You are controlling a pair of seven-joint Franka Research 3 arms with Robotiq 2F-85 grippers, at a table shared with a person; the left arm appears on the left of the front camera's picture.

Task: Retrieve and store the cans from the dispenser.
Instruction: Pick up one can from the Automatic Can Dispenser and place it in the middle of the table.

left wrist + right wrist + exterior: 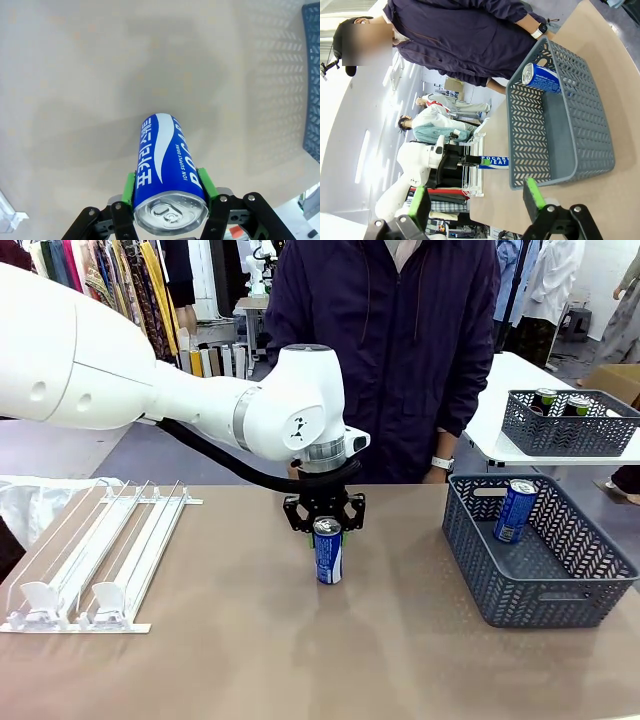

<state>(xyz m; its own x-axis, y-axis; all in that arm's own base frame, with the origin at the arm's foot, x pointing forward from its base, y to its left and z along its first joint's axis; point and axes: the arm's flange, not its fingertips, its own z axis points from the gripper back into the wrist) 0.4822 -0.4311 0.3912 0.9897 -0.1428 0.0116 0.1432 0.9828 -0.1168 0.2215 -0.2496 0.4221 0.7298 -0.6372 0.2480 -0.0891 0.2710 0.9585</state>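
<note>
At mid-table, my left gripper (326, 530) is clenched on an upright blue cylindrical drink can with white lettering (328, 551), green pads (131, 186) pressing both sides. My right gripper (477, 200) hangs with fingers spread, grasping nothing. Left stands the white railed dispenser (95, 560); right, a grey lattice plastic basket (500, 585) holds another blue can (515, 511).

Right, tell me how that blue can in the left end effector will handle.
The blue can looks rigid; the left end effector clamps its sides without visible denting. Tall and narrow, it would probably tip if nudged. Its smooth round wall would likely roll once lying down.
</note>
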